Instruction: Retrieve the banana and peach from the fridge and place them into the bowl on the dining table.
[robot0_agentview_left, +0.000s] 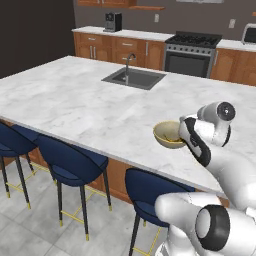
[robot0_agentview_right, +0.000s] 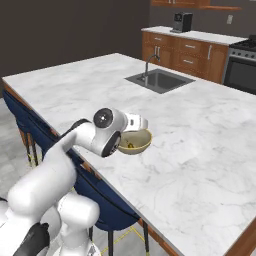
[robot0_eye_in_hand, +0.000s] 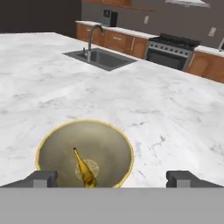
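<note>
The bowl is seen resting on the dining table, near its front edge, with the banana lying inside it, stem end pointing up toward the bowl's centre in the hand view. The gripper is held just above the near rim of the bowl, its jaws spread wide apart, and nothing is gripped between the fingertips. A sink with a tap is set farther back in the marble top. Blue stools are lined along the table's front side.
</note>
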